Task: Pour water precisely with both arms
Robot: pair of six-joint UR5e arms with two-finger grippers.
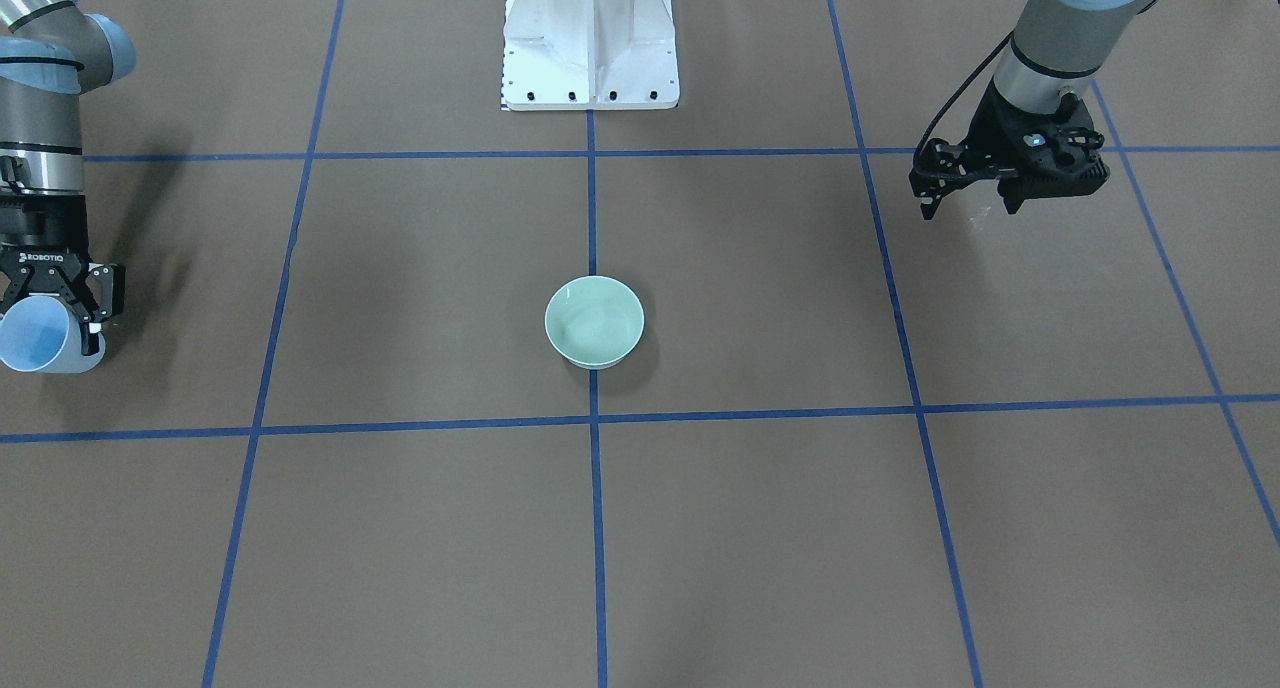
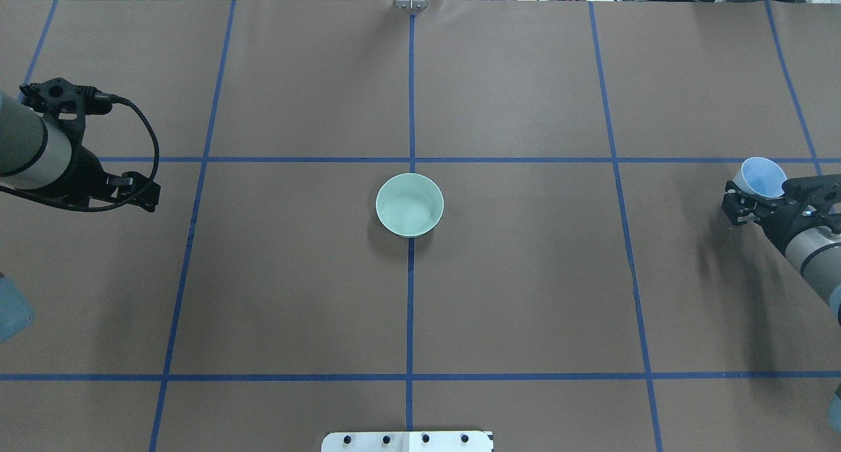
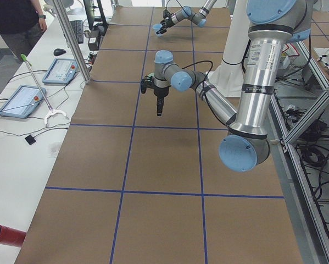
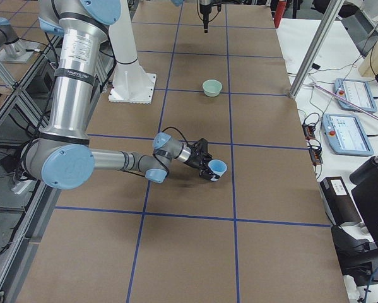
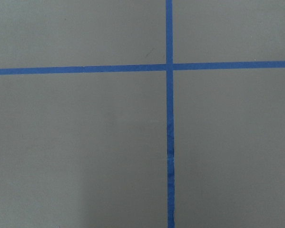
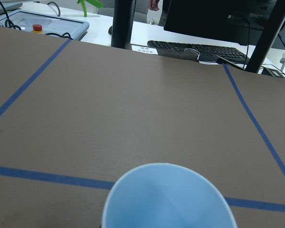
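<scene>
Clamped on the blue cup (image 2: 763, 176), the right gripper (image 2: 755, 197) should travel level toward the green bowl (image 2: 409, 204) at nine o'clock overhead, then tip slowly; the left gripper (image 1: 1012, 200) is wide open.

The right arm (image 2: 811, 251), silver-grey with light-blue joint caps, reaches low over the table's right end. The right gripper (image 2: 755, 192) is clamped on a light-blue cup (image 2: 762, 176). The cup is held just above the table, with its mouth tilted toward the far side. Whether the cup holds water cannot be told. The left arm (image 2: 29, 153) hangs over the left end, well apart from the right arm. The left gripper (image 3: 160, 107) points straight down, clear of the table, and its fingers are wide apart. A pale-green bowl (image 2: 409, 204) stands upright at the centre between the arms, with faint glints inside.
</scene>
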